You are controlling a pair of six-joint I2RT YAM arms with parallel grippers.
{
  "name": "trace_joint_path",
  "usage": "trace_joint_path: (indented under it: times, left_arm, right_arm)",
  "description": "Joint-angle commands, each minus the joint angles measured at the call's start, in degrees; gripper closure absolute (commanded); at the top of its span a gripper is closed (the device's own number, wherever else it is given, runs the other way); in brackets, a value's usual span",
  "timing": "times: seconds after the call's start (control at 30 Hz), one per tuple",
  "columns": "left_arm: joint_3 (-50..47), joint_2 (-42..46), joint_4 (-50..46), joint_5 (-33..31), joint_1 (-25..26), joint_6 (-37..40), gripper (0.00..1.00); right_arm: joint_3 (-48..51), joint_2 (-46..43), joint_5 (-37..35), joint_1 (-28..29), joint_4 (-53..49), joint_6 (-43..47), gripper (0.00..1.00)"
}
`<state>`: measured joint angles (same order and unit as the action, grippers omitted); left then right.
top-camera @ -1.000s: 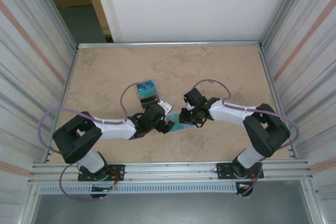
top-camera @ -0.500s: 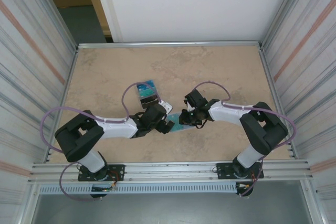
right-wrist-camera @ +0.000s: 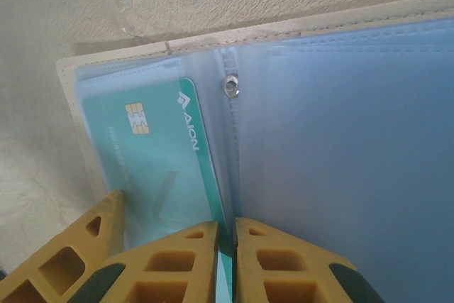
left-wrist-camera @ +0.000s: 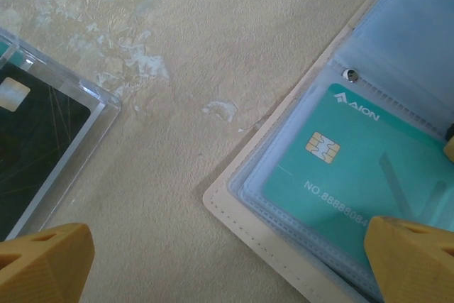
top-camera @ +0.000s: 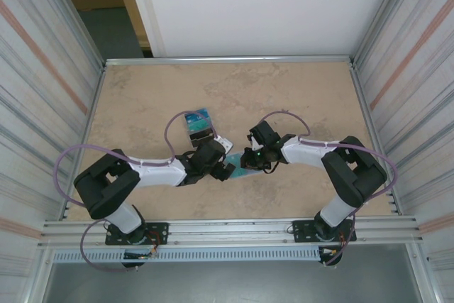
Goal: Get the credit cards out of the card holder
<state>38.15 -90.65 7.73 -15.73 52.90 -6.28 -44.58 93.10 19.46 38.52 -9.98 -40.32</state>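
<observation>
Mottled beige tabletop [top-camera: 142, 97], stitched tan card holder [right-wrist-camera: 284, 30]; glossy teal card [right-wrist-camera: 156, 161] by right pincer [right-wrist-camera: 225, 228], left pincer [left-wrist-camera: 227, 250] wide.

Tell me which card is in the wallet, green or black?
The green card with the gold chip: it sits inside the open card holder. The black card lies apart on the table, in a clear case.

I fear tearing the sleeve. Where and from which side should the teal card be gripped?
Grip the teal card by its long edge beside the card holder's middle fold, from the fold side: that edge looks exposed; the rest lies flat under clear plastic.
</observation>
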Motion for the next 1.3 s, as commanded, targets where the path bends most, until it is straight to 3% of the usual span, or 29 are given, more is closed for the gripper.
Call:
trace_joint_path:
  times: [0.0,0.27,0.63,1.27]
  left_arm:
    - [-0.05,-0.08,-5.5,-1.83,0.31,-0.22,0.01]
    - [-1.79,1.86,-5.22,-3.63,0.21,2.09,0.01]
    - [-1.94,3.33,-3.46,-0.84,-0.54,7.22,0.01]
    - [-1.84,2.47,-3.29,-1.01,-0.89,7.69,0.01]
  right_arm:
    - [0.83,-0.82,2.24,-0.11,0.63,-1.13,0.87]
    - [-0.33,-5.9,-3.95,0.22,-6.05,-0.01,0.85]
    - [-4.53,0.18,-2.13,3.78,-3.87,-0.18,0.85]
    - [-4.27,3.32,-0.53,1.86,-1.45,0.1,0.84]
